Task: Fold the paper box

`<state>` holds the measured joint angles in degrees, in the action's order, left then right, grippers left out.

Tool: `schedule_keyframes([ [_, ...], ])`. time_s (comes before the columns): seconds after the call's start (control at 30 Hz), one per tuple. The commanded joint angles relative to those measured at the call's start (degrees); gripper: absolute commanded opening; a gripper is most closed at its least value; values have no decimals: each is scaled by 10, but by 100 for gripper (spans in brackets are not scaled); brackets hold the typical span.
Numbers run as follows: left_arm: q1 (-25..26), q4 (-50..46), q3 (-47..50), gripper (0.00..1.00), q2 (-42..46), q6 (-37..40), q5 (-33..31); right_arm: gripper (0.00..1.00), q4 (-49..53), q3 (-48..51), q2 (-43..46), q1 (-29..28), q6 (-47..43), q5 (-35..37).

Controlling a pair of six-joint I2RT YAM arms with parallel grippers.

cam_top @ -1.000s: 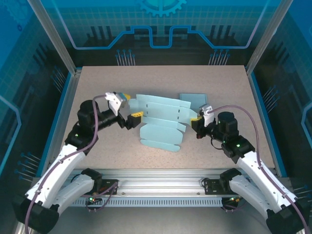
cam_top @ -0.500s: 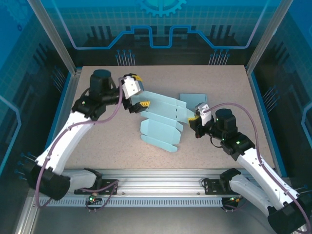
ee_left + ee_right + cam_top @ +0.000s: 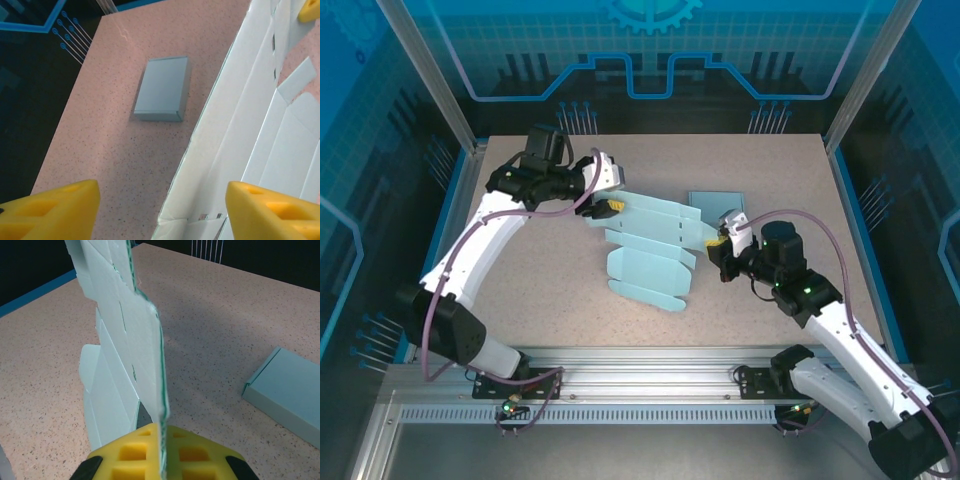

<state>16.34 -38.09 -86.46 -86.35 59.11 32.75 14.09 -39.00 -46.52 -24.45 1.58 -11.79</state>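
One thin, creased paper box (image 3: 650, 265) on speckled table (image 3: 540, 285)

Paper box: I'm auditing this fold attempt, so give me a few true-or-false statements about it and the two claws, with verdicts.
1. The right claw is shut on an edge of the paper box. True.
2. The left claw is clamped on the paper box. False: its fingers stand wide apart, open.
3. A small closed box lies on the table, apart from the paper box. True.
4. The paper box is fully folded. False: it is an open sheet with flaps spread.
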Motion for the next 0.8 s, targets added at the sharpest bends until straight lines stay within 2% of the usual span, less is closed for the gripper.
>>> schedule_keyframes([
  [0.0,-3,-14,-23,55,-13,20,2,0,-13,-19,-4,-7,-9,-11],
  [0.03,-3,-16,-24,50,-17,19,3,0,-13,-19,-6,-8,-10,-12],
  [0.1,-3,-22,-24,47,-19,19,6,0,-15,-20,-11,-7,-10,-10],
  [0.33,-2,-16,13,28,-8,21,-7,0,-30,-17,-26,-7,-5,3],
  [0.53,8,36,86,26,13,9,-28,0,-49,-13,-42,-5,1,19],
  [0.63,14,30,88,24,2,10,-43,0,-58,-12,-47,-2,5,22],
  [0.67,18,27,86,19,-2,10,-52,0,-61,-12,-47,-1,6,22],
  [0.77,33,29,85,17,-16,11,-88,0,-69,-10,-50,3,13,26],
])
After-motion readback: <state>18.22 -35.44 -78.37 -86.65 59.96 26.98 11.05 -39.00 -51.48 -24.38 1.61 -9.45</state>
